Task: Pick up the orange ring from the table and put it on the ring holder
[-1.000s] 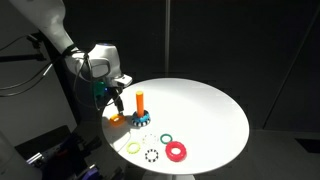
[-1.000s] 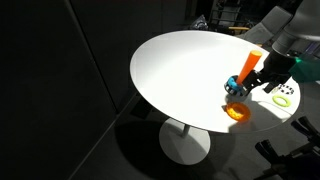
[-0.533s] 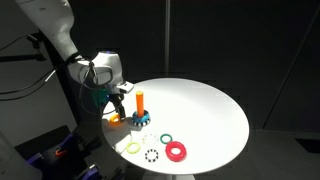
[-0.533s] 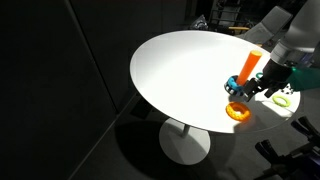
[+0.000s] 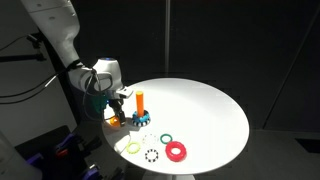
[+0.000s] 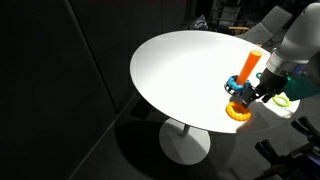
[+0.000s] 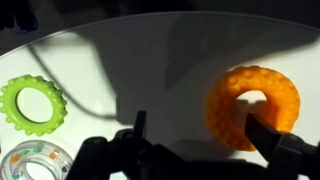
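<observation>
The orange ring [image 7: 253,105] lies flat on the white surface [image 7: 150,50], at the right of the wrist view, its bumpy top lit and its hole open. In an exterior view it [image 5: 115,119] sits near the left edge of the round surface [image 5: 205,100], just left of the ring holder [image 5: 141,108]. The holder's orange peg stands upright on a blue-teal base. In the other exterior view the ring [image 6: 238,112] lies just on the near side of the holder [image 6: 246,72], close to the rim.

The hand [image 7: 200,128] hangs low over the ring with its two dark fingers spread wide and nothing between them. The right finger [image 7: 268,137] overlaps the ring's near edge; whether it touches cannot be told. In both exterior views the hand [image 5: 114,105] [image 6: 253,94] is just above the ring, beside the peg.

Farther out, a toothed lime-green ring [image 7: 33,103] lies at the left of the wrist view, with a clear ring [image 7: 30,165] just beside it nearer the camera. A red ring [image 5: 177,151] lies well apart, toward the surface's near edge.
</observation>
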Tool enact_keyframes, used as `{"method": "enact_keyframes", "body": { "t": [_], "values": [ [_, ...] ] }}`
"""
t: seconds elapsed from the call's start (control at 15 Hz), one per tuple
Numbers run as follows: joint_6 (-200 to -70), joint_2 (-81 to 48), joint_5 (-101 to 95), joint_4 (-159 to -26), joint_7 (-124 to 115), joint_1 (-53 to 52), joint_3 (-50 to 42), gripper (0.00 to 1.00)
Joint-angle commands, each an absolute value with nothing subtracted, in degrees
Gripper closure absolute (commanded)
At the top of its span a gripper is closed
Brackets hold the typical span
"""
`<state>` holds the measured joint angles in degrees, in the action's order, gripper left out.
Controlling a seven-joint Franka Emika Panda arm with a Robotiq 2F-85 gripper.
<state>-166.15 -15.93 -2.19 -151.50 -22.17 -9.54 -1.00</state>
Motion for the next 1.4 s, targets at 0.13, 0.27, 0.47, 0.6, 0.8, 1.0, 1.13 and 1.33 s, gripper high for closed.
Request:
{"method": "enact_keyframes", "body": {
  "t": [0.13,0.27,0.47,0.6,0.8,1.0,1.13,1.33],
  "values": [
    [-168.53,-17.55,-3.18,-151.19,-21.91,-12.99,-3.73,0.10],
    [-168.69,-17.77,-3.18,-151.19,-21.89,-13.75,-4.27,0.20],
    [-168.64,-18.08,-3.03,-151.08,-21.79,-14.40,-4.68,0.26],
    [-168.65,-18.17,-2.97,-151.04,-21.74,-14.65,-4.81,0.23],
    [-168.66,-18.13,-2.99,-151.06,-21.73,-14.87,-4.92,0.37],
    [-168.55,-18.13,-2.85,-150.99,-21.67,-14.84,-4.84,0.61],
    [-168.47,-18.17,-2.80,-150.94,-21.69,-14.82,-4.85,0.79],
    [-168.37,-18.13,-2.84,-150.88,-21.82,-14.88,-4.97,0.96]
  ]
}}
